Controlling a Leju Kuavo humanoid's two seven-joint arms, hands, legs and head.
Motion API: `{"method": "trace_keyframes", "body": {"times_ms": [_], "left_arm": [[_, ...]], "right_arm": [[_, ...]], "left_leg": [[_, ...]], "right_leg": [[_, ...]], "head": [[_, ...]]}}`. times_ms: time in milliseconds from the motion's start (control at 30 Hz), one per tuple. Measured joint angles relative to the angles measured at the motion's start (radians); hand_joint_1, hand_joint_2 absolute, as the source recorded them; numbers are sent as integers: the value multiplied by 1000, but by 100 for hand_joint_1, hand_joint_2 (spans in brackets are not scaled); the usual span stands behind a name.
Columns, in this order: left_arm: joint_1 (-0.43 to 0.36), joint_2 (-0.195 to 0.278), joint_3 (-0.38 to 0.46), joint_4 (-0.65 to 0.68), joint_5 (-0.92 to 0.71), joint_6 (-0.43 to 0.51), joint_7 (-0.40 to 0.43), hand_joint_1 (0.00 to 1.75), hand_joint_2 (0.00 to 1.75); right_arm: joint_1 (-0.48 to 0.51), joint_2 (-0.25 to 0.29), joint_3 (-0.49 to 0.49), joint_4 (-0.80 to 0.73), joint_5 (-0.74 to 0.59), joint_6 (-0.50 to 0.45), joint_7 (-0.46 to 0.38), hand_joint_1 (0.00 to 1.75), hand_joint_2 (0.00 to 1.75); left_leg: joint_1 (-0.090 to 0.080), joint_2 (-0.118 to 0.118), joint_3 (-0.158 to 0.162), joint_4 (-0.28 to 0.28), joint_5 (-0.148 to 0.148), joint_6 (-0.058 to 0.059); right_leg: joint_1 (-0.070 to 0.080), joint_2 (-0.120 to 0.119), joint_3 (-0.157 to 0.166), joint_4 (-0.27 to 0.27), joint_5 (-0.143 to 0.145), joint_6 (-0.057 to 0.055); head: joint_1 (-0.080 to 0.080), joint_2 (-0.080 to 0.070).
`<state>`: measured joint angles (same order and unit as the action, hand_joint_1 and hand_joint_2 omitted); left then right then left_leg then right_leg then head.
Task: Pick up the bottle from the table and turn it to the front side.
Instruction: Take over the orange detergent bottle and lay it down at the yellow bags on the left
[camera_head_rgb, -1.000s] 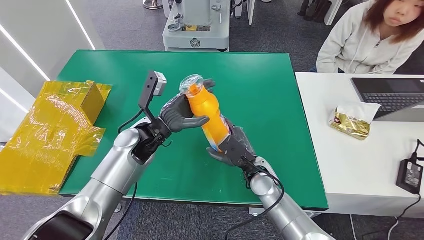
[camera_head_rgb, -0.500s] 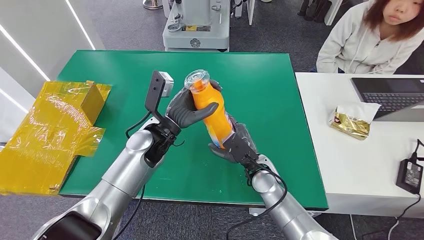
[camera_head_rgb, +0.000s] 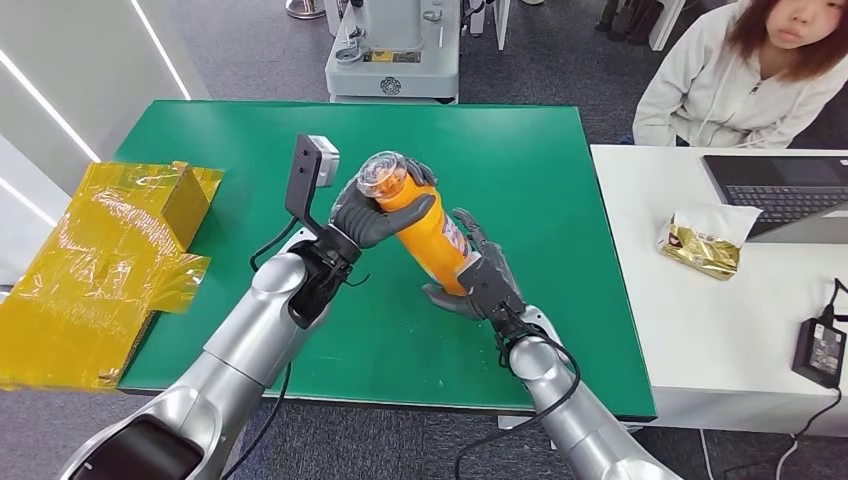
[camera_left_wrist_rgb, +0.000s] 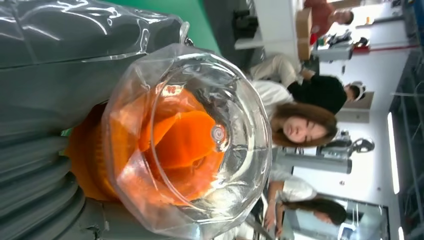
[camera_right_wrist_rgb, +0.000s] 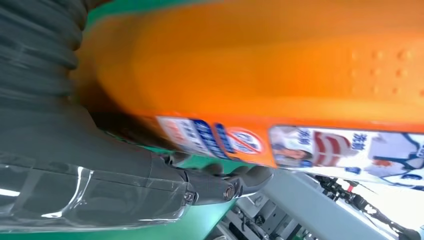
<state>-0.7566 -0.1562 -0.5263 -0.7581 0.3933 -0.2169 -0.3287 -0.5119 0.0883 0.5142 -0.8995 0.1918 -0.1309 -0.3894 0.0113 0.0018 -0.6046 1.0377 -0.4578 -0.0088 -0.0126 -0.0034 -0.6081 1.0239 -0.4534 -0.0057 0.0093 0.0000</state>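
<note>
An office floor surrounds a green worktop (camera_head_rgb: 520, 160), beside a white desk where a seated person (camera_head_rgb: 740, 75) watches. Above the worktop, a humanoid robot holds an orange bottle (camera_head_rgb: 425, 230) tilted in mid-air. Its left hand (camera_head_rgb: 375, 220) grips the bottle's upper body near the clear cap (camera_head_rgb: 385, 175), while the right hand (camera_head_rgb: 480, 285) opens to release the base, apparently handing the bottle over to the left.
</note>
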Motion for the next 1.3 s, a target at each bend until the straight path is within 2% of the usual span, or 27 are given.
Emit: {"method": "trace_keyframes", "body": {"times_ms": [133,333,400,567,700,800,867,1000,1167,1300], "left_arm": [[-34,29,9,-2,-75,87,-38,175,175],[-81,66,42,-22,-249,170,-56,175,175],[-98,73,45,-27,-360,225,-62,175,175],[-151,90,29,-27,-769,471,-52,175,175],[-197,107,-14,-11,-1073,649,24,175,175],[-222,118,-44,13,-1237,719,84,175,175],[-234,128,-64,34,-1372,751,153,175,175],[-243,152,-98,77,-1639,779,279,175,175],[-227,190,-106,112,-1818,782,338,175,175],[-183,231,-106,122,-1895,783,378,175,175]], "right_arm": [[35,-16,-4,-79,-16,16,-6,0,175],[100,-44,-9,-236,-28,26,12,0,175],[128,-54,-9,-285,-33,27,13,0,175],[211,-77,-8,-403,-10,16,3,0,175],[258,-89,-8,-480,14,10,-9,0,175],[269,-94,-8,-522,18,10,-10,0,175],[270,-98,-8,-547,19,11,-8,0,175],[270,-104,-11,-582,18,15,-3,0,175],[271,-113,-22,-597,17,16,-4,0,175],[277,-115,-36,-602,15,14,-14,0,175]], "left_leg": [[0,0,0,0,0,0],[0,0,0,0,0,0],[0,0,0,0,0,0],[0,0,-1,0,0,0],[0,0,-1,0,0,0],[0,0,0,0,0,0],[0,0,0,0,0,0],[0,1,0,0,0,0],[0,1,0,0,0,0],[0,1,-1,-1,0,0]], "right_leg": [[0,0,0,0,0,0],[0,0,0,0,0,0],[0,0,0,0,0,0],[0,0,0,0,0,0],[0,0,0,0,0,0],[0,0,0,0,0,0],[0,0,0,0,0,0],[0,0,0,0,0,-1],[0,1,0,0,0,-1],[0,1,0,0,0,0]], "head": [[0,0],[0,0],[0,0],[0,0],[0,0],[0,0],[0,0],[0,0],[0,0],[0,0]]}}
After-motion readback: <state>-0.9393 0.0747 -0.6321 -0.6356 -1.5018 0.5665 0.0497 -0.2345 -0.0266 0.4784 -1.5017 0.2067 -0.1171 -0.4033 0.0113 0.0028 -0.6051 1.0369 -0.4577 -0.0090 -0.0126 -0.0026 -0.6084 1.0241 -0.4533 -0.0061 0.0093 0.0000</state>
